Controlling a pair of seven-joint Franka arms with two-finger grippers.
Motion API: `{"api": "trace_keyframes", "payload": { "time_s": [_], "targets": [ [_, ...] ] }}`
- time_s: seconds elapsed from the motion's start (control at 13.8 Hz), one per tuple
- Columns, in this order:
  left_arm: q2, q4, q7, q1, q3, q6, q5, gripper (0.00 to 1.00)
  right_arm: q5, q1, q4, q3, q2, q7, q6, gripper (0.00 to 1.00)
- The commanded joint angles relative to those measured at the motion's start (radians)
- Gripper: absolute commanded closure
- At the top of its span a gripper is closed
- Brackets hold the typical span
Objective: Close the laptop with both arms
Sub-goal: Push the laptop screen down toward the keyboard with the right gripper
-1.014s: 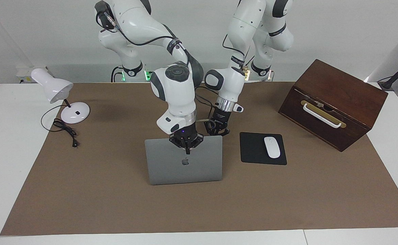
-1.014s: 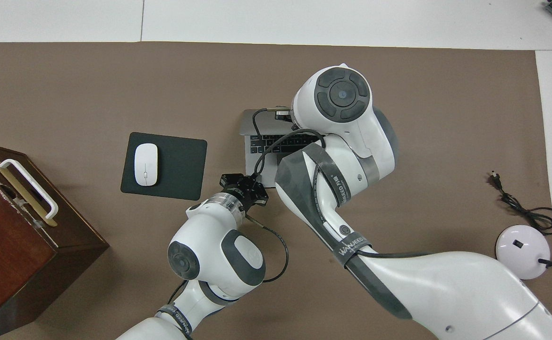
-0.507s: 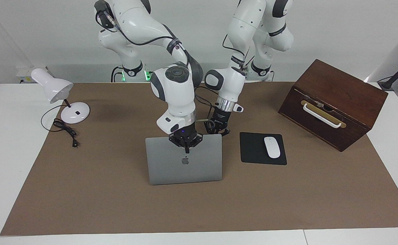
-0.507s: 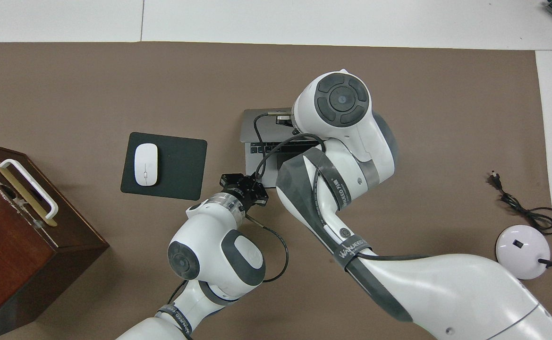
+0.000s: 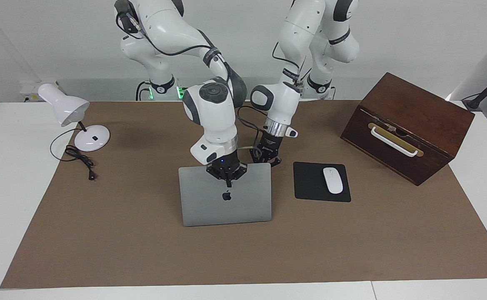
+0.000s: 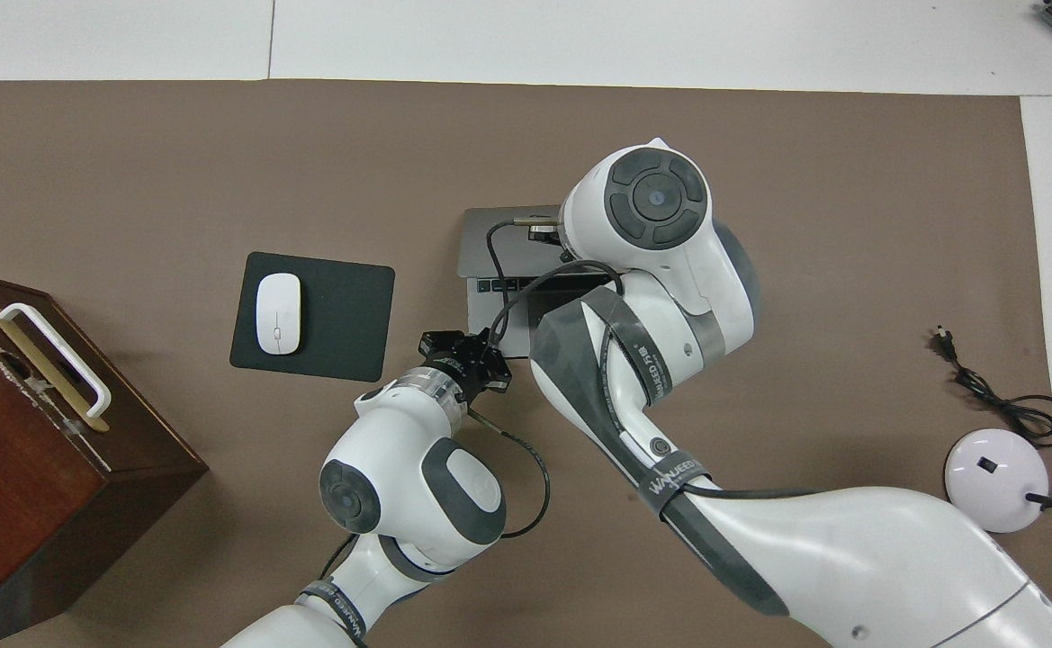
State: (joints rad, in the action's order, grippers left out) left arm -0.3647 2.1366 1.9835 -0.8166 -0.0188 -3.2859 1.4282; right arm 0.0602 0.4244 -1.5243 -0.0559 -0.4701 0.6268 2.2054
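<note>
One laptop (image 5: pixel 226 200), mouse (image 5: pixel 333 180), pad (image 5: pixel 310 183), lamp (image 5: pixel 74 114), box (image 5: pixel 410 125).

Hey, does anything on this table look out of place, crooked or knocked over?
Only the wooden box stands out: it sits upright but askew, its front and its white handle at an angle, at the left arm's end of the table. The lamp, mouse and mouse pad look tidy.

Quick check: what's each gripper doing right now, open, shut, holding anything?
Left gripper: shut, empty, at the laptop's corner nearest the mouse pad.
Right gripper: shut, empty, fingertips against the lid's upper edge.
</note>
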Motion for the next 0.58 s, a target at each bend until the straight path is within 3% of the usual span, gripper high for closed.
{"api": "trace_keyframes", "payload": {
  "time_s": [0.0,0.51],
  "targets": [
    [-0.065,0.005,0.005,-0.013,0.008,0.003,0.028,1.00,-0.022,-0.009,-0.060,-0.009,0.028,0.020,0.031,1.00],
    [-0.065,0.005,0.005,-0.018,0.008,0.003,0.017,1.00,-0.023,-0.009,-0.069,-0.009,0.025,0.019,0.034,1.00]
  ]
}}
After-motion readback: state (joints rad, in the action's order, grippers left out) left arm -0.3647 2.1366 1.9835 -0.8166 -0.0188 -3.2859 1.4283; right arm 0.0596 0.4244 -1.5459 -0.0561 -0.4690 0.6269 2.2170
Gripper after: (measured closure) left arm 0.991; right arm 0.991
